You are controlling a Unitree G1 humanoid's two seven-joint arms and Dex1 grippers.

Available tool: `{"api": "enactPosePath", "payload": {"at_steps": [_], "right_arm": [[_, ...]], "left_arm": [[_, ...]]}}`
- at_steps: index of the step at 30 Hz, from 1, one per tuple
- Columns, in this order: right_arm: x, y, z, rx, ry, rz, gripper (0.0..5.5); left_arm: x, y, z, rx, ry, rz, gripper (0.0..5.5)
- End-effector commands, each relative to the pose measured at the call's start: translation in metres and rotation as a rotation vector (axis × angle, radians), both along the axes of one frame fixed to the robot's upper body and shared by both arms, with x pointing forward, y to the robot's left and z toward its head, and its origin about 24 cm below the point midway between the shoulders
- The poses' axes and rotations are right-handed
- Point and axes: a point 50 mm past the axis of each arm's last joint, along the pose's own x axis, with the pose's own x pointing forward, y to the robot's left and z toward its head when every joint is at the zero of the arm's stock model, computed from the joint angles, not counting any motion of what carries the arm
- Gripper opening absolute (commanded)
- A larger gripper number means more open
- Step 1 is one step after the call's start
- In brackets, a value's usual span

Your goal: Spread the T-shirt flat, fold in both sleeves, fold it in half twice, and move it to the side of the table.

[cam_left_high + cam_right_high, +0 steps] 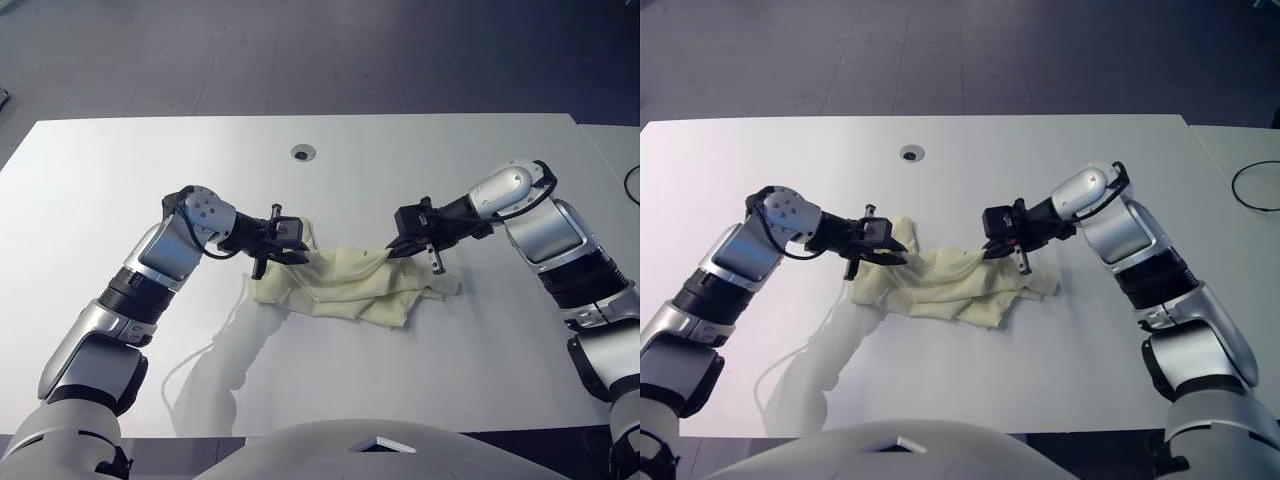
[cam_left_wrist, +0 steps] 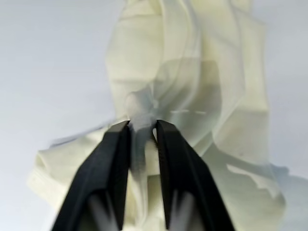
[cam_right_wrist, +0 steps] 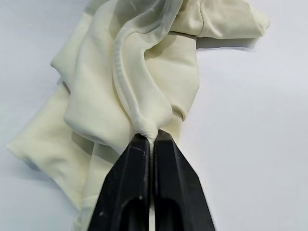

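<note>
Head view, centre: crumpled cream T-shirt (image 1: 345,288) on the white table (image 1: 150,170)
Left of centre: left gripper (image 1: 297,250) pinches its left edge
Right of centre: right gripper (image 1: 393,250) pinches a raised fold
Left wrist: fingers (image 2: 115,144) clamp bunched cloth
Right wrist: fingers (image 3: 132,163) squeeze a hem ridge

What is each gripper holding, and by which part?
Both pinch the crumpled pale-yellow fabric T-shirt: left gripper a bunched fold, right gripper a seamed edge.

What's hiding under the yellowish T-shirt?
The white table shows all around the crumpled T-shirt, which lies on it. Its folds cover whatever is beneath, so nothing else can be seen. The left hand and right hand each pinch a bunch of cloth.
</note>
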Motion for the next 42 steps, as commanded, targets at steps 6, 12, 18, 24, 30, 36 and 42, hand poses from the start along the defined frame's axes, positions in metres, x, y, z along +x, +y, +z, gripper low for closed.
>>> {"api": "enactPosePath", "payload": {"at_steps": [6,12,18,24,30,36,42], "right_arm": [[0.001,0.001,0.007,0.009,-0.033,-0.008,0.00],[0.005,-0.001,0.012,0.012,-0.043,-0.008,0.00],[0.025,-0.003,0.027,0.028,-0.116,-0.054,0.00],[0.074,0.007,0.038,0.081,-0.242,-0.220,0.00],[0.114,0.024,0.054,0.142,-0.480,-0.474,0.00],[0.130,0.027,0.079,0.167,-0.774,-0.685,0.00],[0.135,0.023,0.109,0.163,-1.043,-0.798,0.00]], "left_arm": [[0.005,0.006,0.001,0.008,-0.020,0.035,0.01],[0.011,0.009,0.017,-0.061,-0.036,0.072,0.01],[0.029,0.018,0.041,-0.071,-0.119,0.131,0.01],[0.068,0.018,0.055,-0.029,-0.260,0.258,0.01],[0.116,0.000,0.079,-0.035,-0.461,0.509,0.01],[0.135,-0.004,0.108,-0.035,-0.693,0.713,0.01],[0.140,-0.007,0.140,-0.085,-0.909,0.821,0.01]]}}
